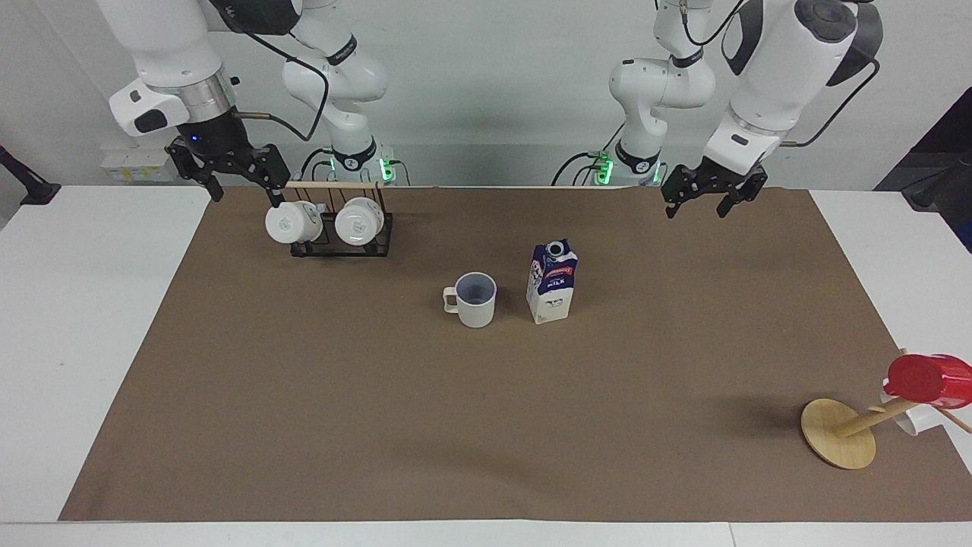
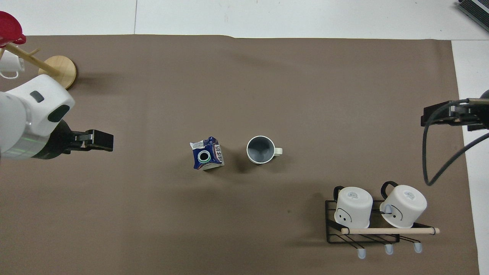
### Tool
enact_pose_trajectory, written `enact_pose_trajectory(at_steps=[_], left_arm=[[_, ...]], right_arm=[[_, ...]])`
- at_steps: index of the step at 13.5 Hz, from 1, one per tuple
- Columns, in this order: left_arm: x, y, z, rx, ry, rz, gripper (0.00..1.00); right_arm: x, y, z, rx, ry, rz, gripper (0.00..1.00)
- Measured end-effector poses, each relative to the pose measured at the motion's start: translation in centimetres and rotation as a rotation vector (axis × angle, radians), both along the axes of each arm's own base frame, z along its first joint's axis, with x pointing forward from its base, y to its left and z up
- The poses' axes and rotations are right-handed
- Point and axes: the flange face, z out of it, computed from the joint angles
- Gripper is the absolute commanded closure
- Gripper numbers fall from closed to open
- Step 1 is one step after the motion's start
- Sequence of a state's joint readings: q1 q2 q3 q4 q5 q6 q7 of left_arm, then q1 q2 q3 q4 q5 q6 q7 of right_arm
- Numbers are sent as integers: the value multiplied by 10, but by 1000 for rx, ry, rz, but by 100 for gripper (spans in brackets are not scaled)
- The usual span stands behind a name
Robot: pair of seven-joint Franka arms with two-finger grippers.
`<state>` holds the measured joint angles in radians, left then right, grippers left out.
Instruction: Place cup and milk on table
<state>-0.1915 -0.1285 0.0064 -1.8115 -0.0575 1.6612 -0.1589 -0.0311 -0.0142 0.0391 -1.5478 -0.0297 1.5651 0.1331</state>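
Left gripper (image 1: 705,199): jaws wide open, holds nothing, up high, well away from the milk (image 1: 552,282).
Right gripper (image 1: 231,176): jaws open, empty, far from the milk.
Cup (image 1: 474,299): stands just beside the milk.
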Motion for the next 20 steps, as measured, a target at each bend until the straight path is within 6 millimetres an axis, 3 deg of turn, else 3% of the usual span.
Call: enact_pose_trajectory(at_steps=[12, 20], left_arm=[[-19, 71, 15, -12, 64, -127, 0], [-23, 75, 18, -14, 72, -134, 0]], right_arm=[[0, 0, 0, 0, 0, 0, 0], [0, 0, 0, 0, 0, 0, 0]])
